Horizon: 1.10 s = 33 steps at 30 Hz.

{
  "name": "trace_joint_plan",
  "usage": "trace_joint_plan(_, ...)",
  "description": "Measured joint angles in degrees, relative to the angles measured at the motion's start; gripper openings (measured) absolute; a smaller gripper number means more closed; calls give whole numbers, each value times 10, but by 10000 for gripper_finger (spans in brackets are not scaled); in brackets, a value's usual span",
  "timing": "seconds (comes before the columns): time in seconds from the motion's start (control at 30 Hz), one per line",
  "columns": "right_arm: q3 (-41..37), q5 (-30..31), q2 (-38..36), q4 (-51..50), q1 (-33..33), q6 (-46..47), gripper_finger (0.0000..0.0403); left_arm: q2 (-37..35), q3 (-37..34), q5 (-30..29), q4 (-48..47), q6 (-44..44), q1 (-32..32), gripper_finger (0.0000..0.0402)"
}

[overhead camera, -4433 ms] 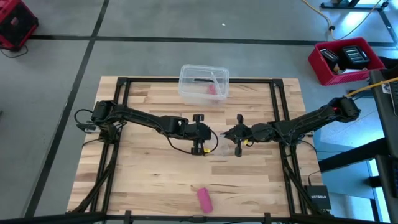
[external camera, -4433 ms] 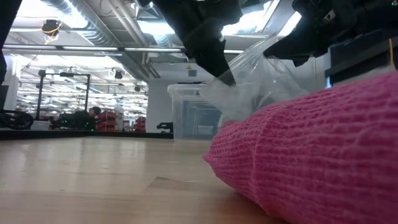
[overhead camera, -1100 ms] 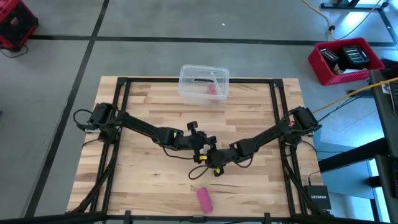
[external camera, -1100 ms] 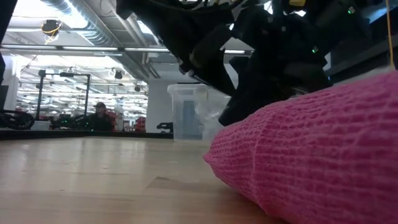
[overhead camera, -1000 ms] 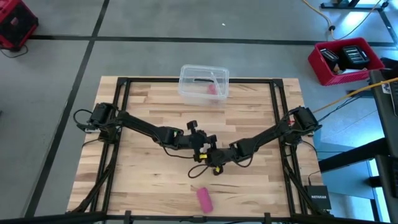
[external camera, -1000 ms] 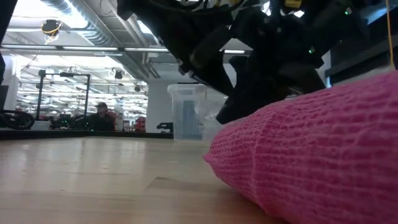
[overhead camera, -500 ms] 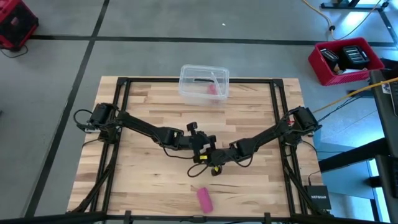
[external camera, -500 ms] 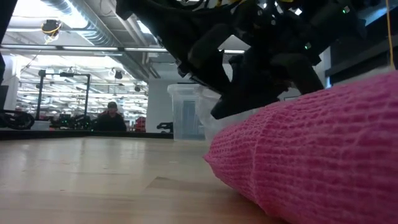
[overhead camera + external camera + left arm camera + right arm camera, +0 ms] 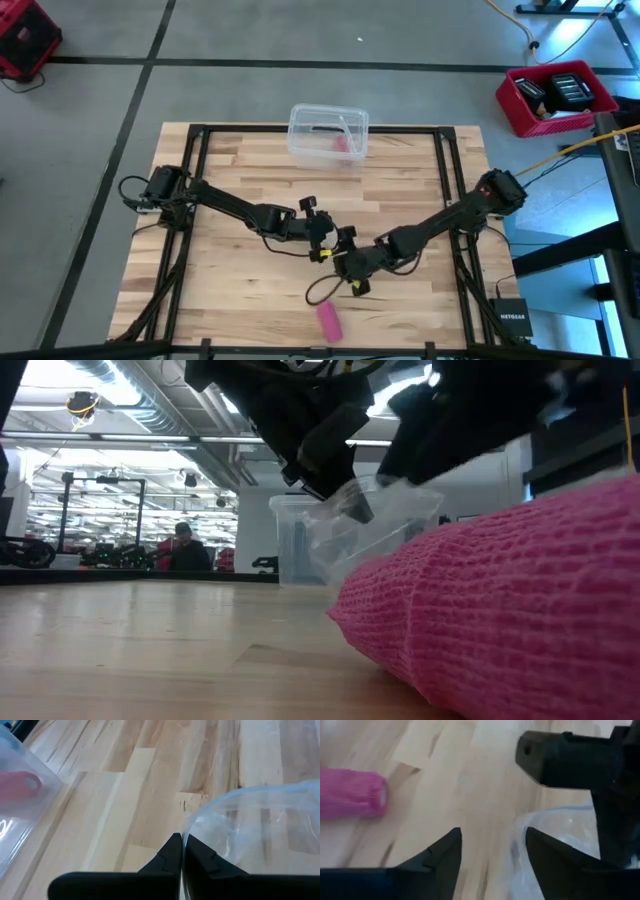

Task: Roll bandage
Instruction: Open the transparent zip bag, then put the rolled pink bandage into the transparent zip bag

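My left jaws (image 9: 181, 851) pinch the clear wrapper (image 9: 255, 835) at mid-frame. My right jaws (image 9: 492, 851) gape above the bench (image 9: 230, 170), near the pink bandage (image 9: 329, 320).

My low view cuts off the pink knitted bandage roll (image 9: 510, 610) at the right and bottom edges. From above, the thin clear plastic wrapper (image 9: 250, 835) is too faint for me to make out between the arms.

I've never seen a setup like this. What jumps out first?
Two dark arms meet mid-table: the left gripper is shut on a clear plastic wrapper, while the right gripper hovers open beside it. A small pink bandage roll lies alone near the front edge, and a clear plastic box sits at the back.
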Motion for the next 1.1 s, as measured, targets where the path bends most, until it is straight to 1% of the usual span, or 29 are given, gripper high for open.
trace_joint_plan(0.1,18,0,-12,-34,21,21,234,0,0,0,1,-10,0,4)
trace_joint_plan(0.27,28,-5,-19,-23,63,66,237,0,0,-1,1,-28,0,4)
trace_joint_plan(0.4,21,-6,-3,57,98,94,233,0,0,-1,-2,-51,-3,4)
trace_joint_plan(0.5,20,-8,32,119,116,114,233,0,0,-1,-1,-67,-7,4)
trace_joint_plan(0.57,21,4,58,158,123,179,232,0,0,-1,1,-83,-9,4)
trace_joint_plan(0.67,34,11,96,172,115,343,232,0,0,-1,0,-96,-12,4)
trace_joint_plan(0.7,37,10,106,168,112,380,232,0,0,-1,0,-97,-14,4)
trace_joint_plan(0.77,40,0,120,167,111,421,232,0,0,-1,0,-97,-17,4)
trace_joint_plan(0.87,40,-5,124,167,114,427,232,0,0,-1,2,-91,-19,4)
trace_joint_plan(1.0,41,-25,123,158,102,372,232,0,0,-1,4,-89,-18,4)
trace_joint_plan(1.1,41,-18,123,126,92,357,232,0,0,-1,4,-89,-17,4)
